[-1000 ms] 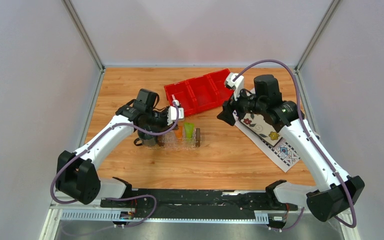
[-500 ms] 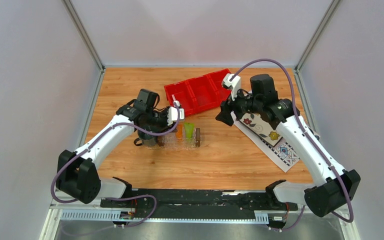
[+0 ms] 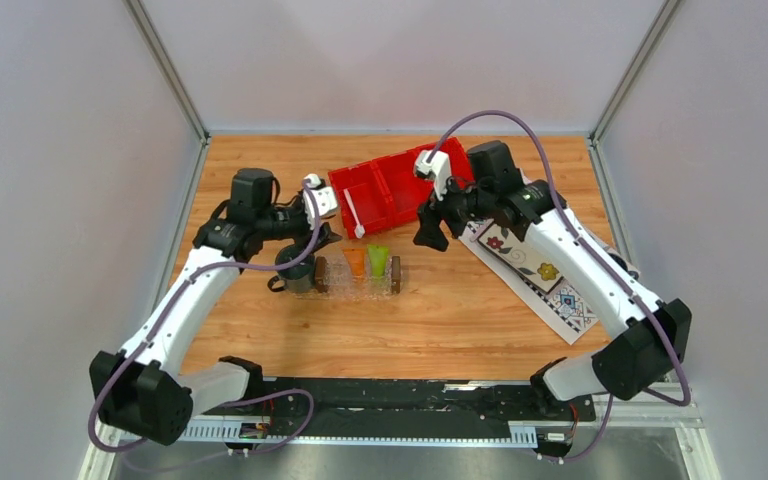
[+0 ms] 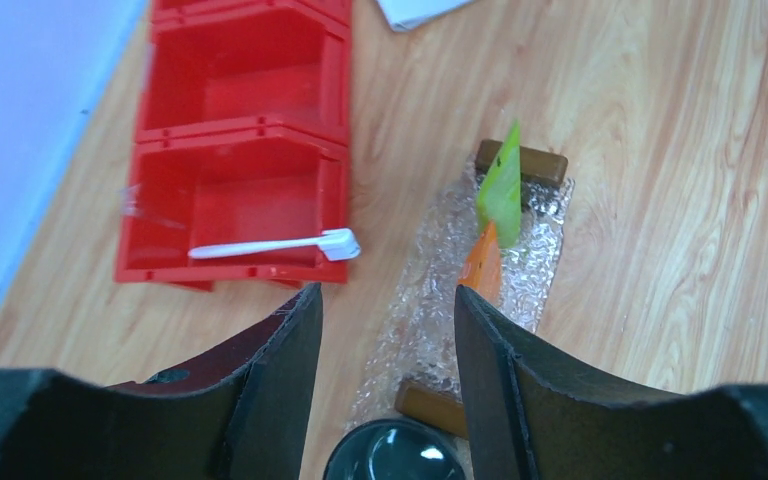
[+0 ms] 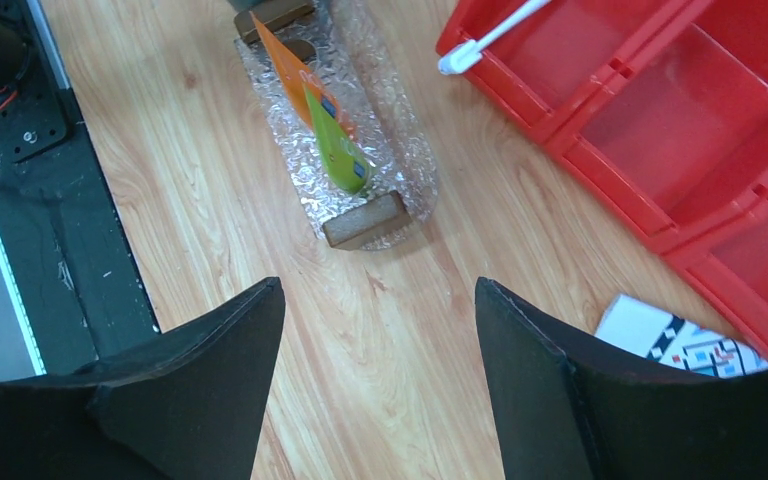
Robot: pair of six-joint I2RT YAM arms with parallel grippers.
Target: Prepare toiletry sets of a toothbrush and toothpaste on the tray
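The clear tray (image 3: 396, 276) lies mid-table with brown block handles. In it stand an orange toothpaste tube (image 3: 356, 262) and a lime green one (image 3: 378, 260), side by side. The white toothbrush (image 3: 353, 213) lies over the near left compartment of the red bin (image 3: 400, 185), its head past the rim. My left gripper (image 3: 323, 236) hovers open and empty left of the tray, above the mug. In the left wrist view the toothbrush (image 4: 270, 245) and the tubes (image 4: 498, 190) lie beyond the open gripper (image 4: 388, 300). My right gripper (image 3: 428, 232) hangs open over bare wood right of the tray (image 5: 363, 220).
A dark grey-green mug (image 3: 295, 272) stands against the tray's left end, also seen in the left wrist view (image 4: 395, 455). A flower-patterned white cloth (image 3: 535, 270) lies at the right under the right arm. The red bin sits behind the tray, angled.
My left gripper has opened and risen, leaving the toothbrush on the bin. The right arm has swung left toward the tray.
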